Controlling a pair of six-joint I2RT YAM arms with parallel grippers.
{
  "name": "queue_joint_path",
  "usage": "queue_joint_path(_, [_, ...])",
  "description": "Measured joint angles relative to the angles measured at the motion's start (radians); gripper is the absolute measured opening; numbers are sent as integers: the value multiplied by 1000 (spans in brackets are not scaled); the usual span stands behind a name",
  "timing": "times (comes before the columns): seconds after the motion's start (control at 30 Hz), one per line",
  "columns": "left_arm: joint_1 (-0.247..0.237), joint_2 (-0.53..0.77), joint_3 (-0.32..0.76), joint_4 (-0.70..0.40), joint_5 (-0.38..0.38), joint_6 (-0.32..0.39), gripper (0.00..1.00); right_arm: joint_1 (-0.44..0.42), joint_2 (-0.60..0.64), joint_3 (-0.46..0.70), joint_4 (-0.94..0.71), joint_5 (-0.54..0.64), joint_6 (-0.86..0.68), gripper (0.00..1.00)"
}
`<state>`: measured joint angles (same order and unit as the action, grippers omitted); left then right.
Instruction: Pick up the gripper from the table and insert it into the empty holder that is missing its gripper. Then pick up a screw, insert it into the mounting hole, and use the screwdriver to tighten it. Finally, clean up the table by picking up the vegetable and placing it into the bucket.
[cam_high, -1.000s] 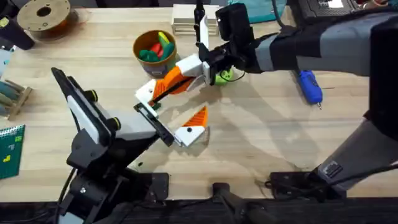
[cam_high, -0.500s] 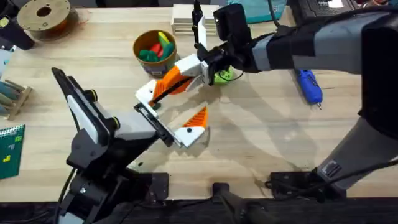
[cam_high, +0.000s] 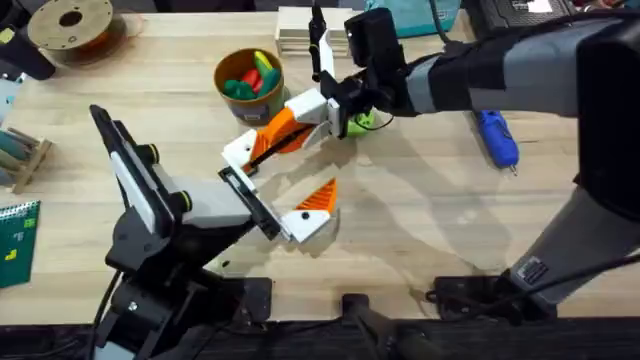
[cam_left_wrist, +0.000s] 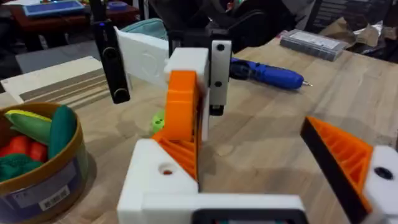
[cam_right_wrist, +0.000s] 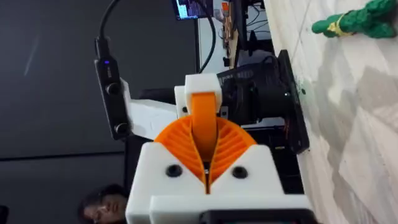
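Both grippers (cam_high: 268, 148) beside bucket (cam_high: 248, 78).

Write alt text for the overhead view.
Over a wooden table, the right gripper is closed and empty beside the open left gripper. A bucket of toy food sits behind them, and a blue screwdriver lies off to the right.

Matt wood table (cam_high: 420, 230); glossy blue plastic screwdriver (cam_high: 497, 138).
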<state>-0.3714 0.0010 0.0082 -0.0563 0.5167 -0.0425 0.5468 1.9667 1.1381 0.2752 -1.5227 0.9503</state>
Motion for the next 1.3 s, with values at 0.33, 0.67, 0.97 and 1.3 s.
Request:
queue_joint_path(0.33, [-4, 0, 0, -1, 39, 1, 987, 13, 0, 0, 41, -1, 4, 354])
queue_joint_path(0.67, [-27, 0, 0, -4, 205, 4, 987, 4, 0, 0, 62, 0, 8, 864])
queue_joint_path(0.97, [-27, 0, 0, -4, 220, 4, 987, -149, -5, 0, 59, 169, -59, 882])
queue_joint_path(1.3, [-27, 0, 0, -4, 220, 4, 987, -270, -205, 2, -401, 232, -327, 882])
